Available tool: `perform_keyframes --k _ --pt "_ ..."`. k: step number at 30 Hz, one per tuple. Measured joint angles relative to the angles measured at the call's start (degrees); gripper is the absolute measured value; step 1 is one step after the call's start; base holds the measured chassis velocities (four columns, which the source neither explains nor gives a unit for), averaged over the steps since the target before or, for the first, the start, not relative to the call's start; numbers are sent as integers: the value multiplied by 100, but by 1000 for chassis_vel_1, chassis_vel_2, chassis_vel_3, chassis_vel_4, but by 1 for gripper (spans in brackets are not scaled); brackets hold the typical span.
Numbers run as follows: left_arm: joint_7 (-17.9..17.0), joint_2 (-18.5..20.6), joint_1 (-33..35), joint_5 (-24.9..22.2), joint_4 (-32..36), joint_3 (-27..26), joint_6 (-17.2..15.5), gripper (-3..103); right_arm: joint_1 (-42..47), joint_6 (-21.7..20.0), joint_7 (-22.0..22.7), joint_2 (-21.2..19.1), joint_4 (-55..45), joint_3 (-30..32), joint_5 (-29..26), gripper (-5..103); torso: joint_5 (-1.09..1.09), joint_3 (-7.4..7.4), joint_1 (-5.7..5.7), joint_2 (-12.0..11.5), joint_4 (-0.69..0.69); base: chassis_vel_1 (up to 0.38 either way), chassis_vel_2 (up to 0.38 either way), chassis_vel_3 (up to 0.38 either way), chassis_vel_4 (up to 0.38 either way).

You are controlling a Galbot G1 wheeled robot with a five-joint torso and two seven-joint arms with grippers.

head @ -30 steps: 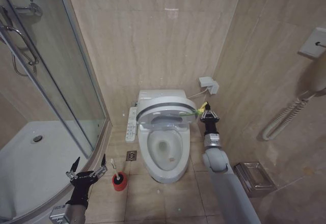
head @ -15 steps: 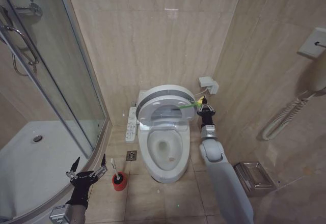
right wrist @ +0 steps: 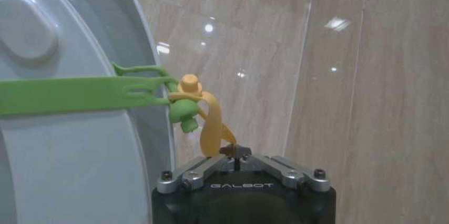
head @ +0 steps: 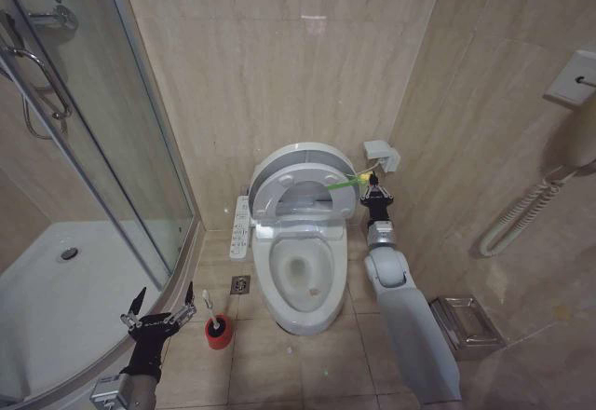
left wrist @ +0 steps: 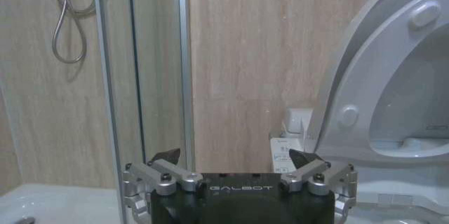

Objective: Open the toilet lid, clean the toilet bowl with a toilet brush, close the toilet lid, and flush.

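My right gripper (head: 374,189) pinches the yellow-green loop (right wrist: 200,113) tied to the large glossy white oval toilet lid (head: 300,179), which stands raised behind the white ceramic toilet bowl (head: 300,284). My left gripper (head: 158,314), jaws spread, hovers beside the thin white toilet brush (head: 213,315) in its red cup holder (head: 219,333).

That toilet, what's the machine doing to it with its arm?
It is lifting the toilet lid. The right claw is shut on the yellow-green loop tied to the lid's edge and pulls by it; the lid stands raised toward the back wall, leaving the toilet bowl uncovered. The left claw hangs open well above the floor by the shower, holding nothing. The toilet brush stands in its red holder on the floor, untouched.
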State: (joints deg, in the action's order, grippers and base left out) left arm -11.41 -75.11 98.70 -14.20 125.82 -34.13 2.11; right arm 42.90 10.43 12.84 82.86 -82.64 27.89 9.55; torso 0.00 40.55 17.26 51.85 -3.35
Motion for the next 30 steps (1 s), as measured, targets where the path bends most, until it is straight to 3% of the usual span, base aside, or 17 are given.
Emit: perform_keyframes --k 10,17,30 --pt "0 0 0 0 0 0 0 100 -434 -371 -1 125 282 -111 -144 0 0 0 0 0 -1 0 0 0 0" --pt "0 0 0 0 0 0 0 100 -892 -847 -80 82 477 -193 -371 0 0 0 0 0 -1 0 0 0 0" --pt "0 0 0 0 0 0 0 100 -1563 -1040 -276 -10 1036 -227 -487 0 1 0 0 0 0 0 0 0 0"
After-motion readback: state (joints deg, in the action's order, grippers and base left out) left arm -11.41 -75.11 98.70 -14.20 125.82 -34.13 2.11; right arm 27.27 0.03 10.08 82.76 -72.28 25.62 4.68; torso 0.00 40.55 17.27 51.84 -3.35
